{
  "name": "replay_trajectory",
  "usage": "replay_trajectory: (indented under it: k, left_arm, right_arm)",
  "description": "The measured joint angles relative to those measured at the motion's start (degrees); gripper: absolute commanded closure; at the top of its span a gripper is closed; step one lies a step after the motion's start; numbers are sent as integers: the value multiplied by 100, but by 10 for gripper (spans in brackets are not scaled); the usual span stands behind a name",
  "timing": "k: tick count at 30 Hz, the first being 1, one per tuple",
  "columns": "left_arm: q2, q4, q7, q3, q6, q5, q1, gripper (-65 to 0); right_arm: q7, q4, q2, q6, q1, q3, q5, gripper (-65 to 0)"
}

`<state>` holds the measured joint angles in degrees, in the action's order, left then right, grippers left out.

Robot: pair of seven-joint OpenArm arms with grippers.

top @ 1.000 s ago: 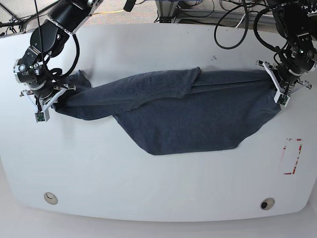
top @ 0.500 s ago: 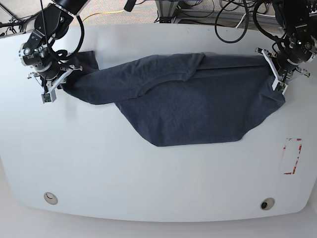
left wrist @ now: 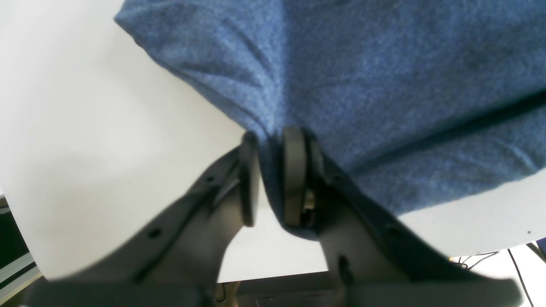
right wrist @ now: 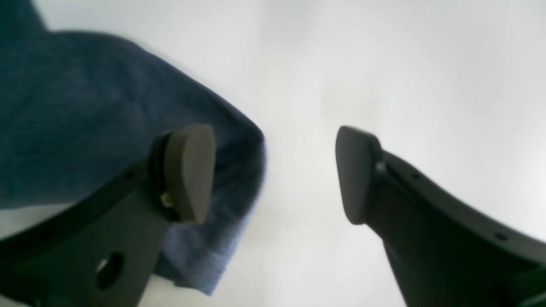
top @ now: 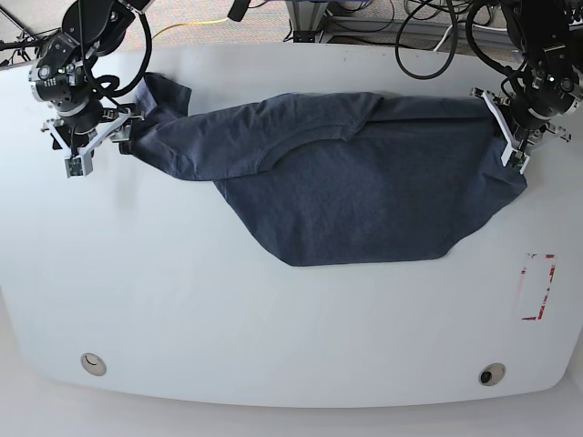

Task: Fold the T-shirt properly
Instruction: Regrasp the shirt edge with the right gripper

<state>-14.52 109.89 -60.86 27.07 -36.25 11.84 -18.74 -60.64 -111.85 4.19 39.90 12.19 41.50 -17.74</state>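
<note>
The T-shirt [top: 346, 187] lies spread across the far half of the white table [top: 273, 337], stretched left to right, with a rounded lobe sagging toward the near side at the middle. No lettering can be made out on it. Its right end is partly hidden under the left gripper [top: 516, 137]; its left end bunches into a raised flap beside the right gripper [top: 91, 137].

The left wrist view shows the left gripper [left wrist: 271, 175] with a fold of the blue cloth [left wrist: 384, 85] between its pads, the jaws nearly together on the cloth. The arm comes in from the far right corner, its upper part cut off by the frame.

The right gripper [right wrist: 275, 170] has its jaws spread wide with bare table between them; the cloth edge [right wrist: 106, 128] lies against and behind one finger [right wrist: 190, 170], blurred. Its arm reaches in from the far left corner.

A red-edged mark [top: 537, 287] sits near the table's right edge, too small to read.
</note>
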Motion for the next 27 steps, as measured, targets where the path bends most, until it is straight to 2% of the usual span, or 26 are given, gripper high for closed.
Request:
replay_trajectory:
  k: [3,8,12,19,23,27]
  left_arm:
    - [2,0,2,0,0,2,2,-38]
    - [-2,0,0,0,0,0,0,-25]
    - [0,0,2,0,-4,28,-4,-24]
    - [-2,0,0,15,-2,13,4,0]
    - [0,0,-2,4,0,4,2,0]
    - [0,0,0,4,0,15,2,0]
  right_arm:
    - [-24,-26,79,2,46,-411,-378,-433]
    - [0,92,297,13,-118,-1113,-431,-431]
    - [-13,505,315,24,-487,-1543,79,-436]
    - [153,1419,376,24,-1128,-1714,914,-438]
    - [254,1668,435,2,-1204,-1799,990,-438]
    - [256,1670,634,-2,-1095,-2275,820,-434]
